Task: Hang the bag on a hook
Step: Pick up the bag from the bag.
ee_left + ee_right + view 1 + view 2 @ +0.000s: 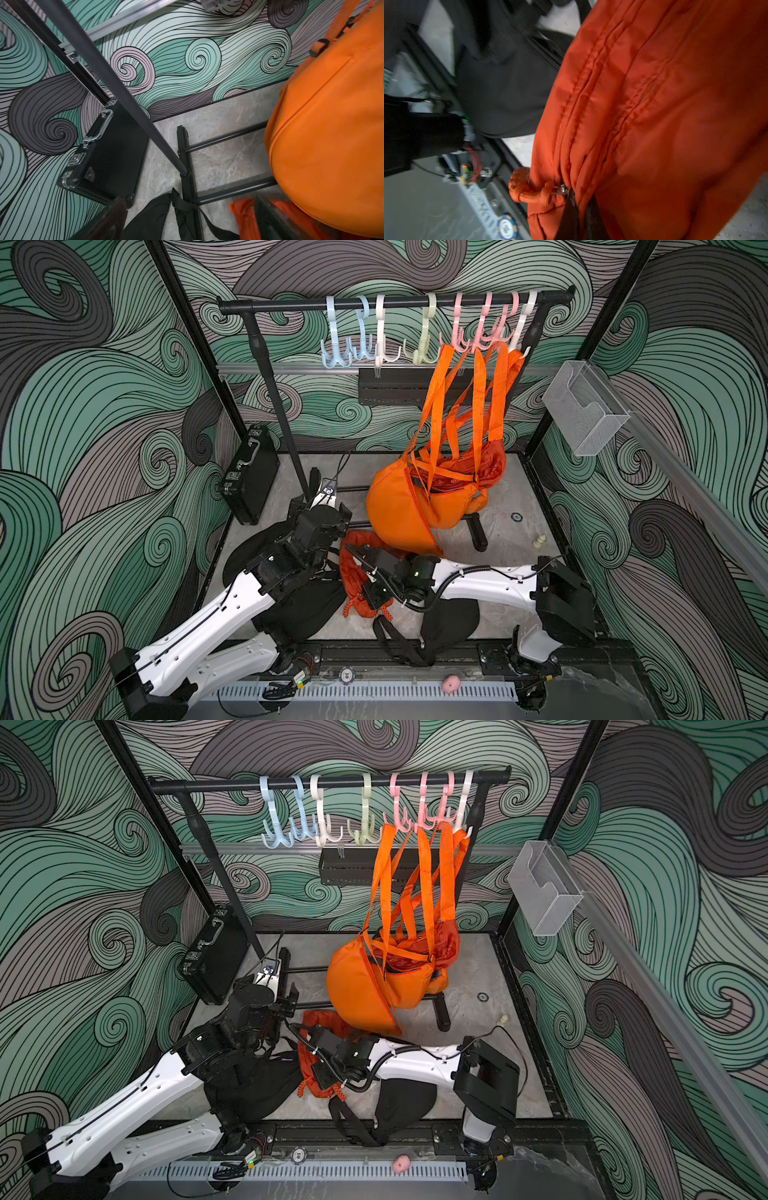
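The bag (351,568) (320,1019) is red-orange and lies crumpled on the table, in front of the rack. My right gripper (370,599) (322,1081) is low over it and shut on a fold of its fabric (654,104) beside the zipper's orange cord pull (525,191). The right gripper (579,220) shows dark at the frame edge. Pastel hooks (380,348) (320,828) hang from the black rail (291,304). My left gripper (322,506) (191,220) stands open and empty by the rack's left post (124,99).
Brighter orange bags (395,506) (324,145) hang by straps from the pink hooks (461,339). Black bags (299,605) (449,626) lie under both arms. A black case (249,472) leans at the left wall. The rack's foot (478,535) sits on the table.
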Motion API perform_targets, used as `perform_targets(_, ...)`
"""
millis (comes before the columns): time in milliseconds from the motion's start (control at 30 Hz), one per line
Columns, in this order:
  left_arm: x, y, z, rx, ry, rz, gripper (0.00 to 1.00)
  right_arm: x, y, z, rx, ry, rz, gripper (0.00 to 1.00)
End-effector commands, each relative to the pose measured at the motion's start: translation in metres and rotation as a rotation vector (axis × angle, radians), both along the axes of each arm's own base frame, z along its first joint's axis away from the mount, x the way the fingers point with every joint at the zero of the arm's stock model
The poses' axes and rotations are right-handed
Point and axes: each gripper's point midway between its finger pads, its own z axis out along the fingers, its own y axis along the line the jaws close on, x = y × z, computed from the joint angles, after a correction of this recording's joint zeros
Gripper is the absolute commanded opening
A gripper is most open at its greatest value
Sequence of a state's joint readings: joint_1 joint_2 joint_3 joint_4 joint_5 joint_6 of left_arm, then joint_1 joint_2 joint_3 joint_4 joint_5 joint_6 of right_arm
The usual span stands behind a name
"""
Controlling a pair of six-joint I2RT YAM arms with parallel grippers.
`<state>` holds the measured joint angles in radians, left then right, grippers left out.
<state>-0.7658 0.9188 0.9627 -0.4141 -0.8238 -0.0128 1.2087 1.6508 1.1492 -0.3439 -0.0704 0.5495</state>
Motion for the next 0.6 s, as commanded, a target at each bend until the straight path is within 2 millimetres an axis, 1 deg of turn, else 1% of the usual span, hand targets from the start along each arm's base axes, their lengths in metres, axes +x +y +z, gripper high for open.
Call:
perform_targets(0,-0.001,0.012,0.014,-0.015,-0.058,0.051,0.96,0.002,-0.003,0.034,0.043,-0.022,0.014,0.0)
perform_targets(133,0.002,0.006,0.009,-0.002,-0.03,0.036,0.96,0.011,-0.02,0.032,0.04,-0.002,-0.045,0.0)
perform_targets(200,0.003,0.005,0.008,-0.001,-0.025,0.031,0.96,0.013,-0.027,0.036,0.065,0.01,-0.066,0.0)
perform_targets(267,0.002,0.005,0.008,-0.003,-0.025,0.028,0.96,0.004,-0.029,0.052,0.117,0.004,-0.018,0.0)
perform_targets(300,0.002,0.005,0.007,-0.002,-0.024,0.028,0.96,0.001,-0.033,0.06,0.123,-0.009,-0.009,0.0)
perform_targets(367,0.003,0.004,0.007,-0.001,-0.023,0.028,0.96,0.001,-0.049,0.074,0.137,-0.038,-0.022,0.0)
perform_targets(467,0.003,0.004,0.008,-0.004,-0.023,0.029,0.96,0.001,-0.07,0.108,0.221,-0.09,-0.016,0.0)
perform_targets(533,0.003,0.005,0.008,-0.006,-0.023,0.028,0.96,0.003,-0.083,0.127,0.306,-0.073,-0.024,0.0)
perform_targets(567,0.003,0.004,0.008,-0.005,-0.023,0.027,0.96,0.004,-0.087,0.134,0.345,-0.052,-0.03,0.0)
